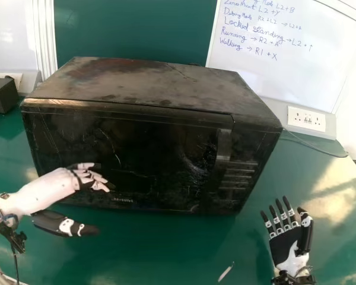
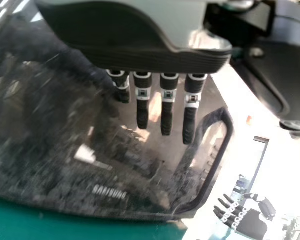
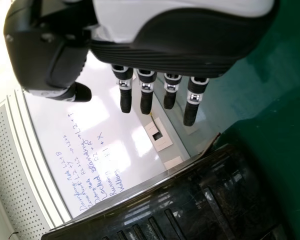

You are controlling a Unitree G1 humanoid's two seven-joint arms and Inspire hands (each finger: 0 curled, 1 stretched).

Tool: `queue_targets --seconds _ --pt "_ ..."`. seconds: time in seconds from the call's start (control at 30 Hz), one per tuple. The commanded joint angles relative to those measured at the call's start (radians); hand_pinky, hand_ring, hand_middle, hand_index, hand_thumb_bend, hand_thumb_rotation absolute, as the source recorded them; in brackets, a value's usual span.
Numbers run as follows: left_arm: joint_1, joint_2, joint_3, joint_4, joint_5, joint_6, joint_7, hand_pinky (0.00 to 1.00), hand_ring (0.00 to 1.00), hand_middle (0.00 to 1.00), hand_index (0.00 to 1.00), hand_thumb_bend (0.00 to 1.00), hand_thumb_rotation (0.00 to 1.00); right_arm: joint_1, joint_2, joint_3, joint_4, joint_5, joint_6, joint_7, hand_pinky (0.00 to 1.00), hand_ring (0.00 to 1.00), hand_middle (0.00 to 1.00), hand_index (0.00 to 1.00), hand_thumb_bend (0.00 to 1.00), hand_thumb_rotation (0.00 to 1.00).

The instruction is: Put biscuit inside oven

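Has the black oven (image 1: 148, 89) in the middle of the green bench (image 1: 338, 178), front toward the head camera, door (image 1: 160, 145) closed, upright handle (image 1: 223, 145) toward the right of that front. Shows grime and pale smudges across the oven's top, plus scuffs and scratches over the glossy door.

Holds the left hand (image 1: 53, 187) before the lower left part of the door, in from the view's left side. Has the fingers (image 1: 95, 178) extended with a slight bend, close side by side, around nothing; carries the thumb (image 1: 68, 225) well apart below. In the left wrist view, sets those same fingers nearly straight against the backdrop of the door, with narrow gaps between. Cannot tell touching from hovering at the door.

Holds the right hand (image 1: 289, 246) near the oven's front right corner, above the bench, palm toward the head camera. Has its fingers (image 1: 280, 214) straight and slightly apart, likewise around nothing, with the thumb off to the outer side.

Has a slim pale item (image 1: 226, 271) on the bench between both hands, nearer the right one, in front of the oven; too slight to identify. Cannot tell any place for the biscuit.

Behind, has a whiteboard (image 1: 285, 65) with handwriting, a socket panel (image 1: 307, 119) below, and a dark box (image 1: 1, 95) at far left.
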Motion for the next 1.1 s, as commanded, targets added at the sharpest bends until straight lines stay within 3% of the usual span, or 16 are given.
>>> queue_targets --seconds 0.0,0.13,0.33,0.5,0.63,0.7,0.8,0.83,0.93,1.07 --pt "0.049 -0.004 0.023 -0.023 -0.022 -0.004 0.011 0.93 0.86 0.85 0.74 0.76 0.79 0.0 0.004 -0.005 -0.002 -0.004 -0.002 0.007 0.87 0.96 0.97 0.95 0.4 0.97" --pt "0.198 -0.053 0.102 -0.135 -0.07 -0.019 0.057 0.92 0.88 0.87 0.76 0.76 0.79 0.004 0.006 -0.007 -0.007 0.0 0.003 0.008 0.81 0.91 0.92 0.9 0.42 0.98" --pt "0.457 -0.211 0.22 -0.313 -0.119 -0.043 0.143 0.92 0.87 0.86 0.75 0.76 0.78 0.006 0.01 -0.006 -0.016 -0.004 0.005 -0.006 0.76 0.85 0.86 0.82 0.42 0.98" --pt "0.691 -0.335 0.256 -0.505 -0.197 -0.003 0.168 0.92 0.88 0.87 0.75 0.76 0.79 0.001 0.008 -0.004 -0.008 -0.009 -0.004 0.004 0.79 0.87 0.86 0.83 0.33 1.0" --pt "0.866 -0.455 0.269 -0.646 -0.217 0.067 0.194 0.94 0.91 0.89 0.77 0.76 0.79 -0.004 0.009 -0.002 -0.003 -0.012 -0.009 0.013 0.8 0.88 0.87 0.84 0.41 1.0" --pt "0.943 -0.498 0.253 -0.703 -0.25 0.116 0.2 0.95 0.91 0.9 0.78 0.76 0.79 -0.005 0.012 -0.001 -0.003 -0.013 -0.014 0.017 0.85 0.89 0.89 0.87 0.47 1.0" --pt "1.064 -0.558 0.195 -0.808 -0.353 0.233 0.216 0.94 0.92 0.91 0.79 0.76 0.78 -0.004 0.015 -0.001 -0.012 -0.007 -0.008 0.018 0.9 0.91 0.91 0.89 0.66 1.0" --pt "1.095 -0.576 0.183 -0.828 -0.375 0.244 0.214 0.95 0.92 0.91 0.79 0.76 0.78 -0.004 0.016 -0.002 -0.014 -0.005 -0.007 0.02 0.91 0.92 0.93 0.9 0.68 1.0" --pt "1.15 -0.618 0.153 -0.839 -0.429 0.213 0.189 0.96 0.93 0.91 0.8 0.75 0.78 -0.006 0.014 -0.001 -0.013 -0.008 -0.013 0.031 0.93 0.96 0.97 0.95 0.63 1.0" --pt "1.185 -0.672 0.119 -0.786 -0.511 0.125 0.145 0.97 0.94 0.92 0.8 0.76 0.78 -0.009 0.017 -0.003 -0.011 -0.006 -0.014 0.034 0.97 1.0 1.0 1.0 0.65 1.0"
